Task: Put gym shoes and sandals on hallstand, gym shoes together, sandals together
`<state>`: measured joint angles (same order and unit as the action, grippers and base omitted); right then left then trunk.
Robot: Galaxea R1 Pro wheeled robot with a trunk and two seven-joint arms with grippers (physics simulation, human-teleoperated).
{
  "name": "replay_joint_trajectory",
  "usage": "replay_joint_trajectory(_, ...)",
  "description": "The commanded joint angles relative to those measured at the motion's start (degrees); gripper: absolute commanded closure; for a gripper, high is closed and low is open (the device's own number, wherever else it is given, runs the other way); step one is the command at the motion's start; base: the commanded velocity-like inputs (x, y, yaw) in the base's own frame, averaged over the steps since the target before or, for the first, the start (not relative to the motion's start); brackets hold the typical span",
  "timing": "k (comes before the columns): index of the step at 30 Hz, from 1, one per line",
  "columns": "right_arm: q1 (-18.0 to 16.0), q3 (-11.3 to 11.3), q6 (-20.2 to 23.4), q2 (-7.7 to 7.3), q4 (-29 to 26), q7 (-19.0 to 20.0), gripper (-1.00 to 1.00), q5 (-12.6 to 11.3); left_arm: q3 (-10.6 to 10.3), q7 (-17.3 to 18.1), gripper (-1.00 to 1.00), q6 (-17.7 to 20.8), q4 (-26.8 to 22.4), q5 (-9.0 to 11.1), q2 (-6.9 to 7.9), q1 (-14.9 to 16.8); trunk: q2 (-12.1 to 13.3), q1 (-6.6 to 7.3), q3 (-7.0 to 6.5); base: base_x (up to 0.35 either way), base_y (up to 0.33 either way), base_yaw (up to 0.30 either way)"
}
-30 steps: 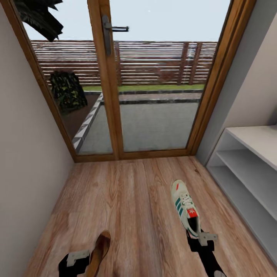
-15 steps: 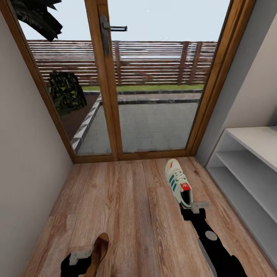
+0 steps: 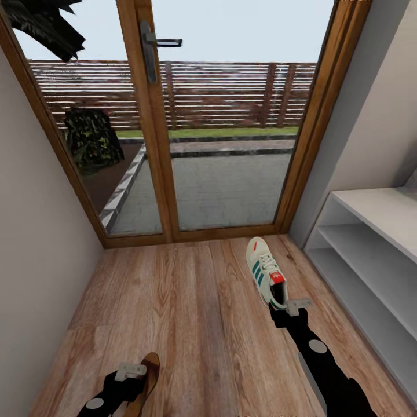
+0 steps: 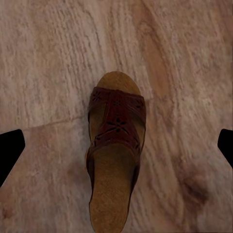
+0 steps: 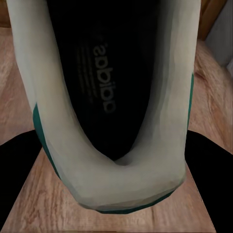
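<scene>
My right gripper [image 3: 288, 306] pinches the heel of a gym shoe [image 3: 264, 270], toe pointing at the glass door [image 3: 226, 145], over the corridor floor [image 3: 197, 301]. Left gripper [image 3: 132, 370]: fingers spread wide either side of a sandal [image 4: 114, 150] on the planks, not gripping. Hallstand [image 3: 370, 255] sits just to my right, both shelves bare. Best move imo: swing shoe rt w/ heel level, clear the shelf front edge, set it well in. Room's tight: wall left, door ahead.

bright even daylight | soft faint shadows | wrist views slightly blurred
</scene>
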<state>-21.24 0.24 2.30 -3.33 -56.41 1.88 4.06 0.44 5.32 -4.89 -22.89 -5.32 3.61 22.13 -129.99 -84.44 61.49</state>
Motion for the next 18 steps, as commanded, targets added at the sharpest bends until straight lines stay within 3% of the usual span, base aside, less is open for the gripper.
replay_joint_trajectory(1, -0.02, 0.02, 0.30, -0.01, -0.09, 0.14, 1.00, 0.43, 0.02, 1.08, -1.00, -0.26, 0.01, -0.64, 0.27, 0.05, -0.02, 0.01, 0.04, 0.000, 0.000, -0.215)
replay_joint_trajectory(5, -0.02, -0.01, 0.45, -0.01, -0.19, 0.14, 1.00, 0.43, -0.01, 3.75, -1.00, -0.86, 0.03, -0.85, 1.27, -0.24, -0.02, 0.01, 0.04, 0.000, 0.000, -0.106)
replay_joint_trajectory(18, -0.02, 0.12, 0.59, -0.01, -2.80, 0.14, 1.00, 0.43, -0.01, 5.33, -1.00, -6.07, -0.04, -0.92, 2.38, -0.77, -0.02, 0.01, 0.04, 0.000, 0.000, -0.013)
